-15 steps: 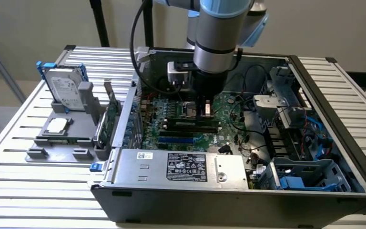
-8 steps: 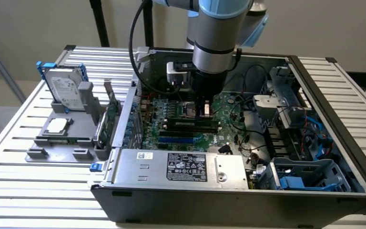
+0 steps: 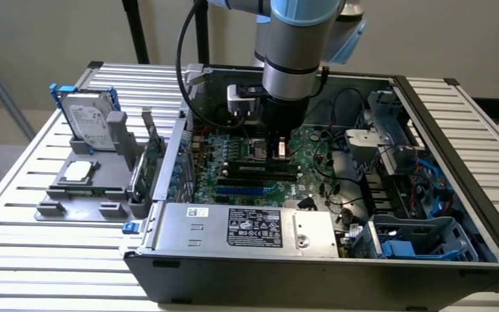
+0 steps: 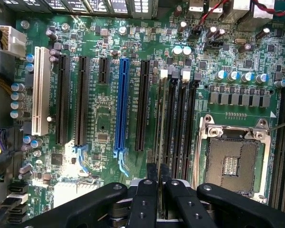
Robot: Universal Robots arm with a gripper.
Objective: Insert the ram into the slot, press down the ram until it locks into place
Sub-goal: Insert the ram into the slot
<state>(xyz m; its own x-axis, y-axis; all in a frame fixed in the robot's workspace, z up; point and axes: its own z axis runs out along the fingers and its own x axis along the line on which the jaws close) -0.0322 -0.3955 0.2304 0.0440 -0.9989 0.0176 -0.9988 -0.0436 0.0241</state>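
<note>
The arm [image 3: 295, 65] is a silver-grey cylinder with a pale blue joint cap [image 3: 351, 38]; a black cable [image 3: 182, 58] loops beside it. The tool [image 4: 157, 167] is black, its jointed fingers [image 4: 145, 202] studded with round screws.

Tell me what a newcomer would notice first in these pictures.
The grey robot arm reaches down into the open computer case at the exterior view's centre. In the wrist view, its pincer grips the ram edge-on among the black memory slots, near a bright blue slot.
</note>
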